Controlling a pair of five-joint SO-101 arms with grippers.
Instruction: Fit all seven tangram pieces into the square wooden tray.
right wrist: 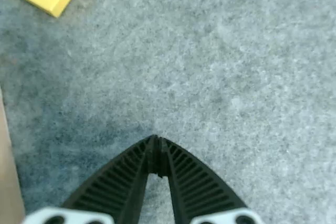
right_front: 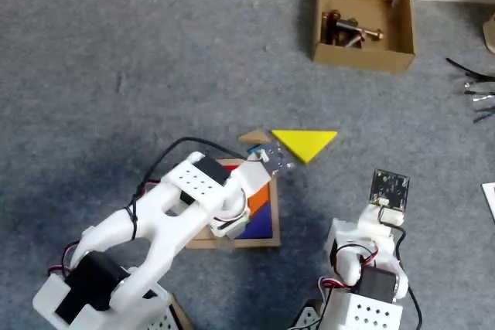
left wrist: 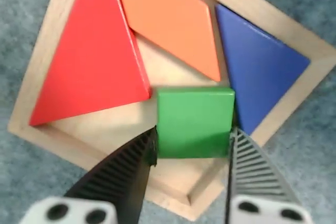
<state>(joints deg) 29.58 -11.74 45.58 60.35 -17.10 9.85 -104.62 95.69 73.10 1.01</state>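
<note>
Left claw (left wrist: 191, 135): opening around the green square (left wrist: 195, 121), one finger against each of two opposite edges, over the wooden tray (left wrist: 37, 66).
Square's edges: one edge runs just beside the blue triangle (left wrist: 260, 72), and a corner sits near the tip of the red triangle (left wrist: 94, 61). Whether it rests on the tray floor cannot be told.
Tray contents: the red triangle, orange parallelogram (left wrist: 170, 22) and blue triangle lie inside the rim. Bare wood shows between them and along the rim nearest the claw.
Outside the tray: the yellow triangle (right_front: 305, 143) and a small tan triangle (right_front: 254, 137) lie on the carpet (right_front: 116, 75) just beyond the far edge.
Right arm: the right claw (right wrist: 157, 153) is clenched on nothing, above open carpet beside the tray.
Far side: a cardboard box (right_front: 363, 21), well apart.
</note>
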